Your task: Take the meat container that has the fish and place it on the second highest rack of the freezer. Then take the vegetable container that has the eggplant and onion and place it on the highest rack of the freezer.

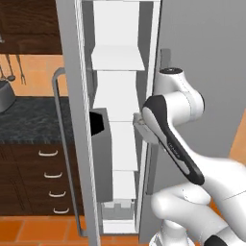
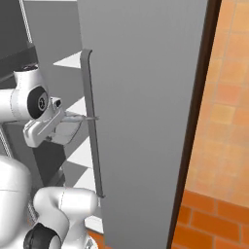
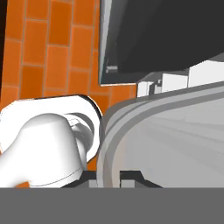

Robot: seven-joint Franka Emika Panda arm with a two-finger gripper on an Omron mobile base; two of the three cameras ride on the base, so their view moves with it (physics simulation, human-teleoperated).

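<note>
— What have the fingers got?
— They pinch the rim of a clear container; its wall runs up between them (gripper (image 3: 109,176) clamped on it).
— And the fish container?
— I cannot tell where it is. Past the fingers stand the racks (image 1: 117,57).
— How will this handle?
— A stiff, clear container, so keep hold of its wall and carry it level.

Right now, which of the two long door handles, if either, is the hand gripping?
The hand grips neither handle, but a clear container; the left door's handle hangs free.
</note>
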